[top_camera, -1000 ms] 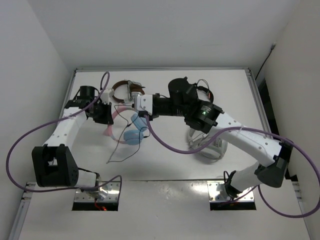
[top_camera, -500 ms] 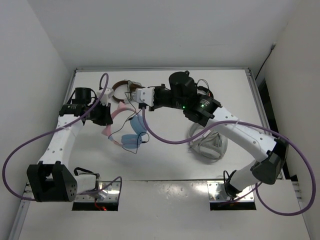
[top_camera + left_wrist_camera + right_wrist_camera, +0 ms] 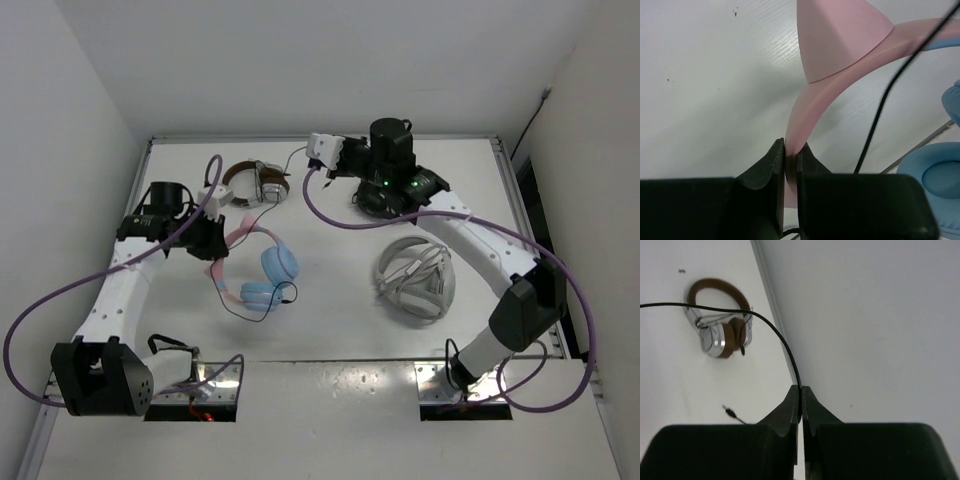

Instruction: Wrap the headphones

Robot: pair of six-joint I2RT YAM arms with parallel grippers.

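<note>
The headphones have a pink headband [image 3: 240, 232] and light blue earcups [image 3: 279, 264], and sit left of the table's centre. My left gripper [image 3: 213, 250] is shut on the headband. In the left wrist view the pink band [image 3: 815, 100] runs into the left gripper [image 3: 791, 150], with a cat ear [image 3: 835, 40] above and an earcup [image 3: 940, 175] at the right. My right gripper [image 3: 308, 152] is raised near the far wall, shut on the thin black cable [image 3: 285, 172]. In the right wrist view the cable [image 3: 775, 332] arcs left from the right gripper [image 3: 801, 389].
Brown-banded headphones with silver cups [image 3: 250, 180] lie at the far left, between the two grippers; they also show in the right wrist view [image 3: 720, 335], with a small jack plug [image 3: 731, 413] nearby. Larger grey-white headphones [image 3: 415, 280] lie right of centre.
My right gripper has swung from over the headphones back toward the far wall, drawing the cable out. The pink headphones have shifted a little nearer and to the right, still held by my left gripper.
</note>
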